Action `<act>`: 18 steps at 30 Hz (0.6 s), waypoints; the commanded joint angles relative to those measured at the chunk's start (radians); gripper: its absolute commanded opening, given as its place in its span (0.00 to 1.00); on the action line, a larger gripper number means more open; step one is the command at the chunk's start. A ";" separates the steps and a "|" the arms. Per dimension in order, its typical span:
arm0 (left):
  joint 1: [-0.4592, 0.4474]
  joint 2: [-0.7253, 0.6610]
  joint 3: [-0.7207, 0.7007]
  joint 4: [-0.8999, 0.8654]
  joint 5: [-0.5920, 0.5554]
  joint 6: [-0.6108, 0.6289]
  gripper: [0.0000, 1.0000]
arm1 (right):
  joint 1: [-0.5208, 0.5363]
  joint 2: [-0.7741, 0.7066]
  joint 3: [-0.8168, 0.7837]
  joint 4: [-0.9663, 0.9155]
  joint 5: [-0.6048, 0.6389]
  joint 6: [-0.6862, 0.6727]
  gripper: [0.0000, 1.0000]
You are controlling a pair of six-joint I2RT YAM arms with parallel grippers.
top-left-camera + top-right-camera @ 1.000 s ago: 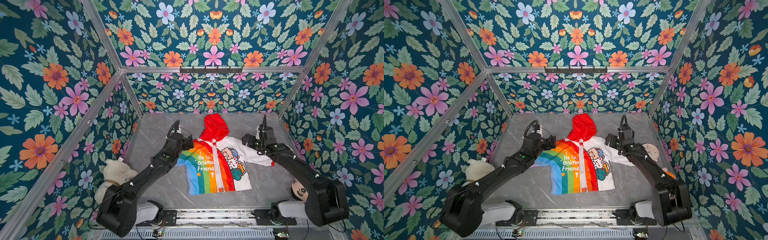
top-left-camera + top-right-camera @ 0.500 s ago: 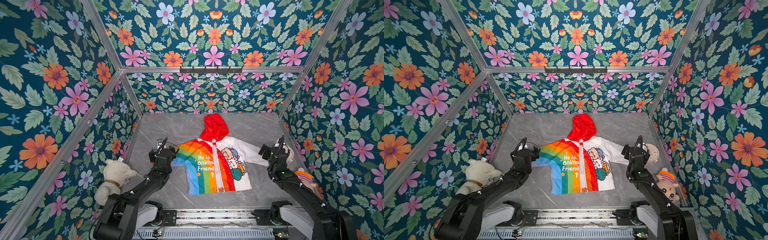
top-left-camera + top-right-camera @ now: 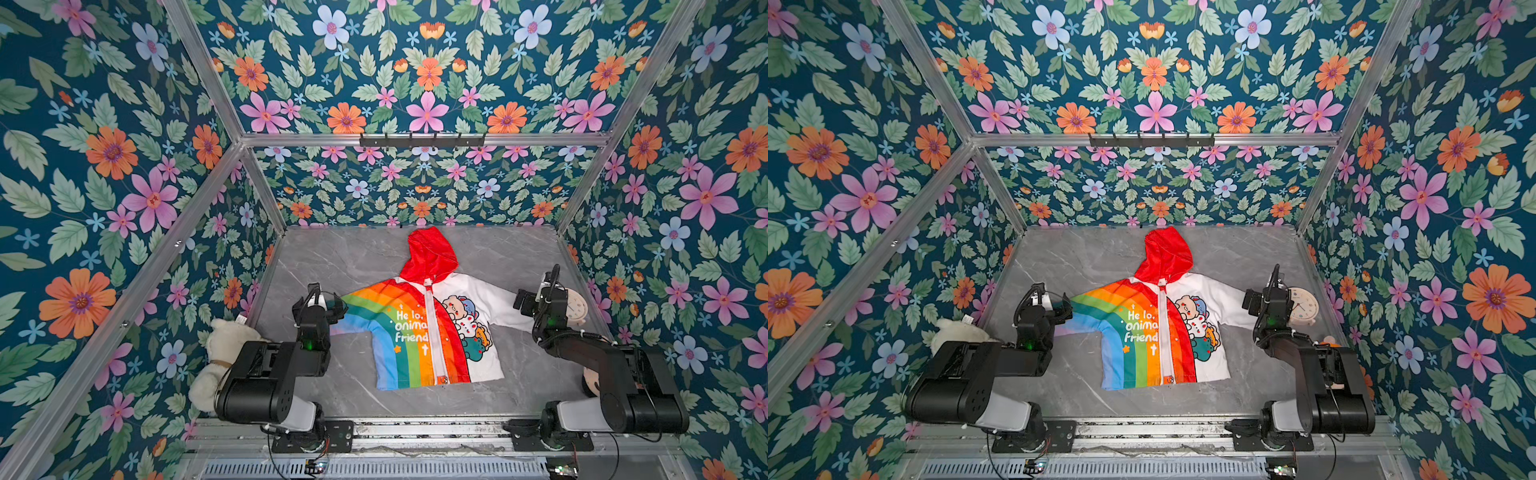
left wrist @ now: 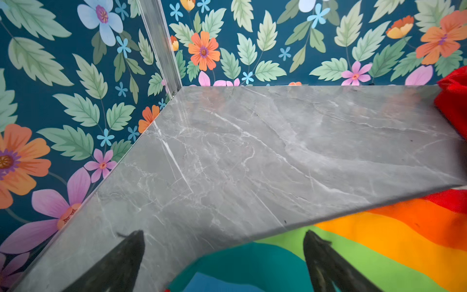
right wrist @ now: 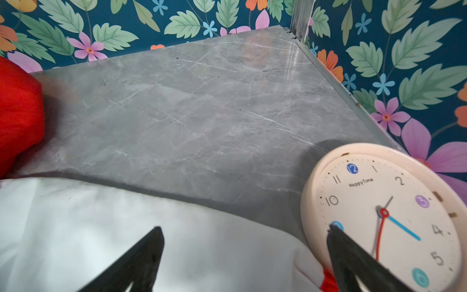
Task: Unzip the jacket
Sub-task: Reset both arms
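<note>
In both top views the jacket (image 3: 419, 332) lies flat and face up in the middle of the gray worktop (image 3: 353, 257). Its red hood (image 3: 430, 253) points to the far wall. Its white zipper (image 3: 432, 328) runs down the middle and looks closed from the neck to the bottom edge. One half has rainbow stripes and white words, and the other half is white with cartoon animals. The left end effector (image 3: 322, 305) is at the end of the rainbow sleeve (image 3: 361, 307). The right end effector (image 3: 536, 300) is at the end of the white sleeve (image 3: 494, 299). A white teddy bear (image 3: 220, 353) sits by the side wall next to the left arm. A round clock (image 3: 577, 308) lies just beside the right end effector. In the left wrist view the two black fingers (image 4: 326, 263) are spread wide apart with nothing pinched between them. One finger is over the rainbow sleeve and the other is over bare worktop. I cannot tell if they touch the cloth. A bit of the red hood shows at the edge. In the right wrist view the fingers (image 5: 141, 257) are spread wide too and hold nothing. One is over the white sleeve and the other is in front of the clock face. The clock lies just beside the sleeve's red cuff (image 5: 328, 279).
</note>
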 commanded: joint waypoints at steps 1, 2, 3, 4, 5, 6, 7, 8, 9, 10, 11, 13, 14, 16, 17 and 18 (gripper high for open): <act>0.036 0.092 -0.004 0.246 0.117 -0.017 1.00 | -0.004 0.005 -0.009 0.095 -0.104 -0.022 0.99; 0.039 0.085 0.008 0.223 0.114 -0.021 1.00 | -0.006 0.002 -0.015 0.101 -0.125 -0.029 0.99; 0.039 0.065 0.038 0.106 0.096 -0.028 1.00 | -0.005 -0.004 -0.032 0.124 -0.152 -0.041 0.99; 0.039 0.070 0.064 0.064 0.081 -0.032 1.00 | -0.005 -0.004 -0.059 0.171 -0.167 -0.048 0.99; 0.039 0.078 0.053 0.103 0.081 -0.031 1.00 | -0.005 0.001 -0.089 0.230 -0.172 -0.050 0.99; 0.039 0.077 0.055 0.095 0.074 -0.034 1.00 | -0.005 0.019 -0.116 0.293 -0.167 -0.050 0.99; 0.037 0.073 0.054 0.087 0.075 -0.033 1.00 | -0.005 0.045 -0.134 0.368 -0.162 -0.050 0.99; 0.037 0.071 0.054 0.088 0.074 -0.032 1.00 | -0.004 0.049 -0.139 0.378 -0.161 -0.052 0.99; 0.037 0.073 0.052 0.094 0.072 -0.031 1.00 | -0.005 0.028 -0.126 0.310 -0.162 -0.050 0.99; 0.037 0.076 0.053 0.097 0.069 -0.030 1.00 | -0.005 0.029 -0.126 0.319 -0.161 -0.051 0.99; 0.037 0.075 0.053 0.096 0.069 -0.030 1.00 | -0.004 0.045 -0.136 0.371 -0.156 -0.053 0.99; 0.036 0.074 0.053 0.094 0.069 -0.030 1.00 | -0.005 0.034 -0.129 0.331 -0.160 -0.053 0.99; 0.036 0.074 0.053 0.095 0.070 -0.030 1.00 | -0.004 0.033 -0.129 0.330 -0.160 -0.053 0.99; 0.037 0.074 0.053 0.094 0.069 -0.030 1.00 | -0.005 0.045 -0.135 0.364 -0.155 -0.054 0.99; 0.037 0.074 0.053 0.095 0.069 -0.030 1.00 | -0.005 0.041 -0.133 0.353 -0.158 -0.052 0.99; 0.036 0.074 0.053 0.095 0.070 -0.030 0.99 | -0.005 0.039 -0.133 0.345 -0.160 -0.052 0.99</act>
